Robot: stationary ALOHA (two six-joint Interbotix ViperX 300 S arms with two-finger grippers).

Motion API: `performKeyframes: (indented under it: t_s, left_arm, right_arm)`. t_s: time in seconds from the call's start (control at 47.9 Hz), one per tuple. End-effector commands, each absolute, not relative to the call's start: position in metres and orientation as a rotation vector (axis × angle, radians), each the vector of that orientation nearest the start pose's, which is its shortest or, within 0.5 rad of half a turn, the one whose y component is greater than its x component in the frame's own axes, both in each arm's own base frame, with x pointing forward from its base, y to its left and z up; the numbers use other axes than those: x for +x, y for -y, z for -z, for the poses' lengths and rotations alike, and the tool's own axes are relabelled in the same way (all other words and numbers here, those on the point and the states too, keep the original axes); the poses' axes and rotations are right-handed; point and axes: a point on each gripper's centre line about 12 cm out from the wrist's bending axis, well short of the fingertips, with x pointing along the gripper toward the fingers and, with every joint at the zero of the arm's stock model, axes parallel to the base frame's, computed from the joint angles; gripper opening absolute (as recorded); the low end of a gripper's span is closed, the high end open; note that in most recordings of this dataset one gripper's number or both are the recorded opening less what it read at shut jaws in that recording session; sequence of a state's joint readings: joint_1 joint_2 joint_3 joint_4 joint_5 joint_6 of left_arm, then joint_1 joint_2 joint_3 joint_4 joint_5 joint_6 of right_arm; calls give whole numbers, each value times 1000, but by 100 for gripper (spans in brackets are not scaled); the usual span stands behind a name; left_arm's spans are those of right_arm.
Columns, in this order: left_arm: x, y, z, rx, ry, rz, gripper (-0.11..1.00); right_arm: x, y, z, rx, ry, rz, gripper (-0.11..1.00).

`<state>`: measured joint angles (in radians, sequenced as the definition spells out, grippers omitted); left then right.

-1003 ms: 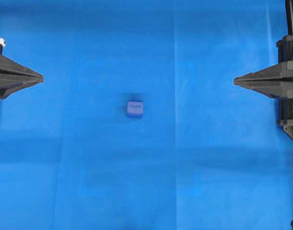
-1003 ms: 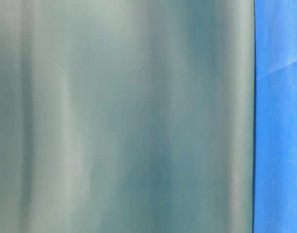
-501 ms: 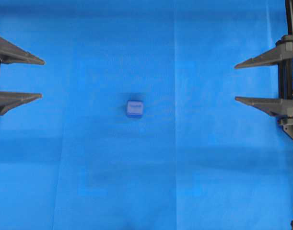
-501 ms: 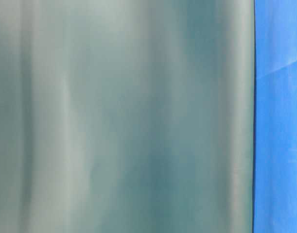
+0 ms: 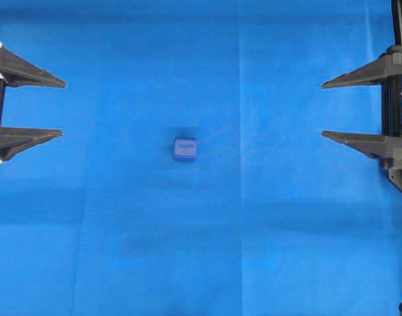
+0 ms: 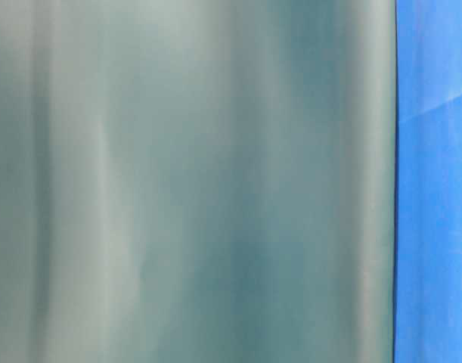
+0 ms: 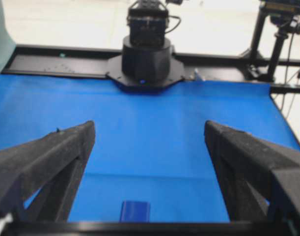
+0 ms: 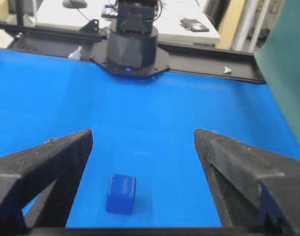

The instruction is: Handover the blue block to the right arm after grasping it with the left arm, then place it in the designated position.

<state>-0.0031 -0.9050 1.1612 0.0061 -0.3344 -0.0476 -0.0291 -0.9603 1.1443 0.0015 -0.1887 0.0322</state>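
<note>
No legible text anywhere; a faint mark on the blue block (image 5: 185,149) is too small to read.

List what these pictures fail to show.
- Table-level view: a blurred grey-green sheet hides everything but a cloth strip.
- Left wrist view: blue block cut off below by the gripper frame.
- Overhead: both arms cut off by the side edges.
- Placement spot: no marker visible.

A blurred grey-green surface (image 6: 193,181) filled most of the frame (its nature could not be told), shaded with soft vertical bands. Right of its straight dark edge, a narrow strip of bright blue cloth (image 6: 435,227) ran top to bottom, crossed near its upper part by a faint slanting crease.
</note>
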Motion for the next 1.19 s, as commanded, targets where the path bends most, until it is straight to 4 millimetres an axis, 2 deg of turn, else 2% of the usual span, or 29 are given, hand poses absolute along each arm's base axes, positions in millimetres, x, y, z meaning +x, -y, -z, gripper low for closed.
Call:
performKeyframes:
  t_s: [0.0,0.272,0.501,0.627,0.835,1.003,1.17]
  left_arm:
    - [220,0,-301,-42,103,2,93]
    - [263,-1,-298,-40,60,-2,93]
    - [319,-2,-295,-38,-1,-3,93]
    - [350,-2,-300,-30,-8,-3,93]
    - [386,-6,-299,-24,-41,-14,93]
    - [400,-10,-294,-25,-89,-23,93]
    - [401,-10,-292,-26,-116,-24,93]
  right_arm:
    - [204,7,-305,38,36,32,97]
    - [204,7,-305,38,37,34,97]
    - [204,7,-304,38,33,34,97]
    - [204,7,-304,38,33,34,97]
    - [205,7,-303,38,30,33,97]
    - [205,7,-303,38,28,34,97]
    - [204,7,-304,38,31,34,97]
